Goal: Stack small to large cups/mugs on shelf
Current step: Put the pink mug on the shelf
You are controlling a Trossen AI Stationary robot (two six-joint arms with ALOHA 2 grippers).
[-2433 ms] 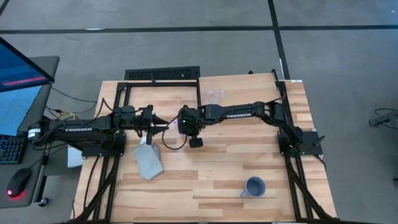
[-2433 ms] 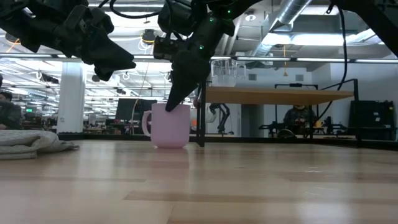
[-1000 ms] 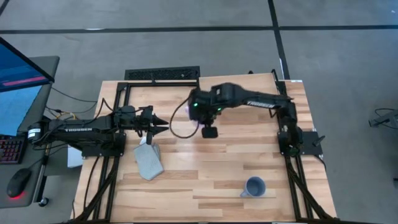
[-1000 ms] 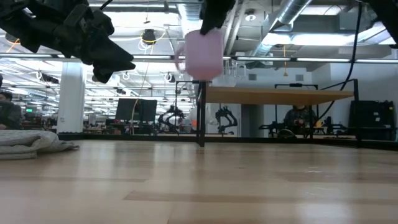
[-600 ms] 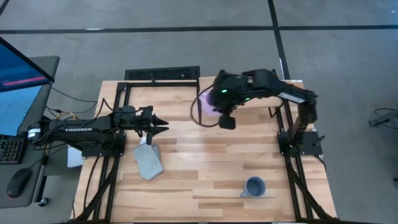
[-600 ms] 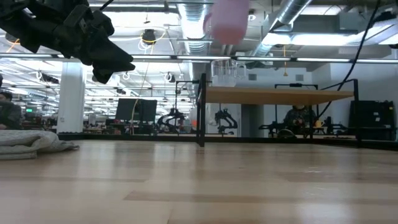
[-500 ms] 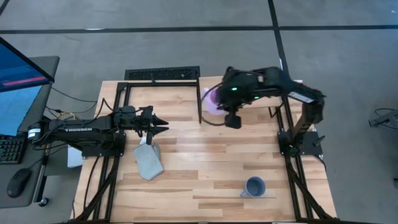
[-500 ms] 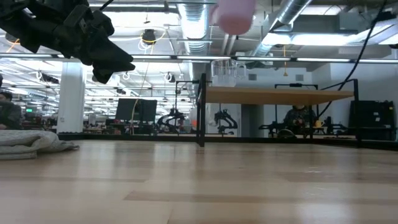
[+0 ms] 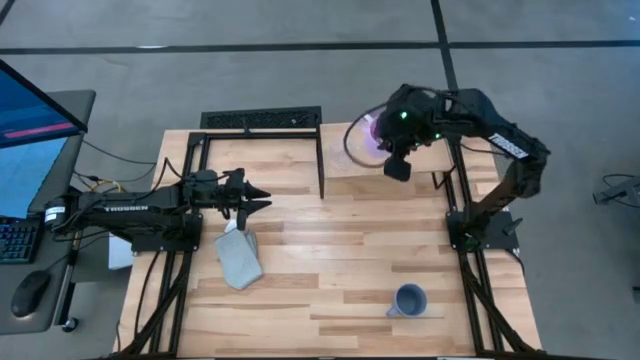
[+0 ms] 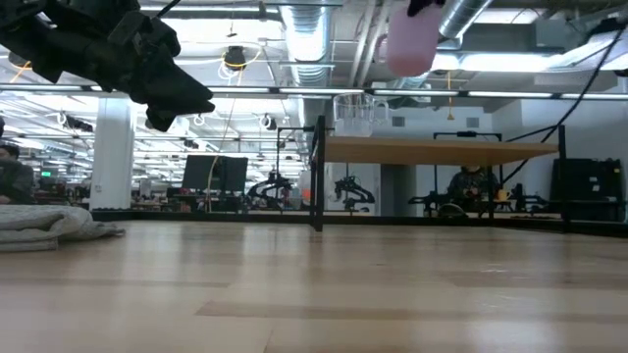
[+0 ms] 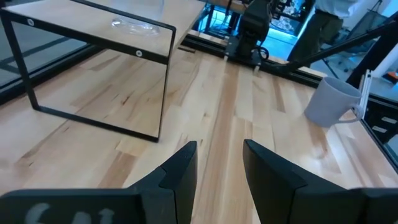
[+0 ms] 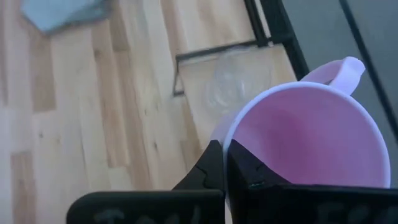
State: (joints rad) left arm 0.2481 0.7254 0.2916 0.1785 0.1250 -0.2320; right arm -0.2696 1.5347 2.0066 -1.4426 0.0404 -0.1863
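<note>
My right gripper [image 9: 388,140] is shut on the pink-lilac mug [image 9: 365,135], which it carries high over the shelf [image 9: 345,168]; the low view shows the mug [image 10: 410,41] well above the shelf top [image 10: 432,149]. The clear glass cup [image 10: 353,113] stands on its base on the shelf; it also shows as a cup [image 12: 227,87] below the mug. The blue-grey mug [image 9: 408,300] stands on the table near its near right edge. My left gripper [image 11: 217,163] is open and waits above the table's left side [image 9: 262,203]. My right gripper holds the pink mug by its rim [image 12: 229,144], on the side opposite the handle [image 12: 345,71]. One finger [image 12: 249,167] is inside the mug and one [image 12: 208,167] outside. The fingers come from above, pointing down. The mug is lifted clear, mouth up, hanging below them.
A folded grey-blue cloth [image 9: 238,258] lies on the table below my left gripper. The shelf's thin black legs [image 9: 322,170] stand at the table's far middle. Bare wood lies between the cloth and the blue-grey mug [image 11: 333,102].
My right gripper, still shut on the pink mug, has carried it up and toward the table's far right, from over the table's middle to above the shelf. The left arm has kept still.
</note>
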